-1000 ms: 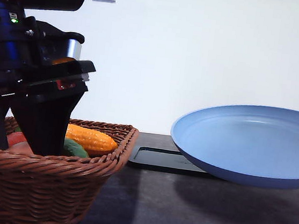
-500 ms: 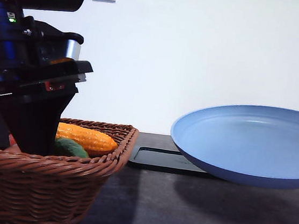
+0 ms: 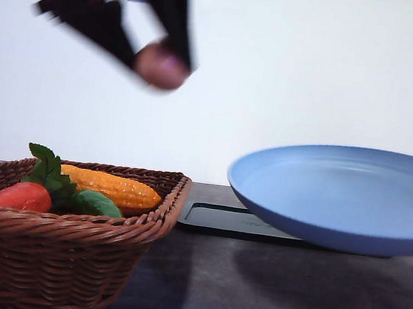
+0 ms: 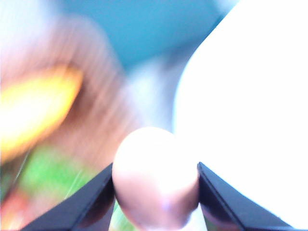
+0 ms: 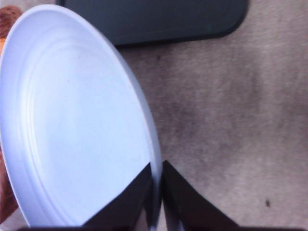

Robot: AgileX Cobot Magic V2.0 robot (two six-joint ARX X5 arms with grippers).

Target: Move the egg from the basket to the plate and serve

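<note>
My left gripper (image 3: 162, 64) is high above the basket (image 3: 61, 253), blurred by motion, and shut on the pinkish-brown egg (image 3: 160, 66). In the left wrist view the egg (image 4: 156, 185) sits between the two dark fingers (image 4: 91, 202). The blue plate (image 3: 343, 196) hovers above the table at the right, held tilted. My right gripper (image 5: 155, 204) is shut on the rim of the plate (image 5: 72, 120), seen in the right wrist view.
In the basket lie an orange corn cob (image 3: 113, 187), a green vegetable (image 3: 96, 203) and a red carrot-like vegetable with leaves (image 3: 23, 195). A flat black tray (image 3: 229, 220) lies behind the plate. Dark tabletop (image 3: 265, 295) spreads in front.
My left gripper has risen out of the basket with the egg and moved up and to the right. The plate has shifted slightly left.
</note>
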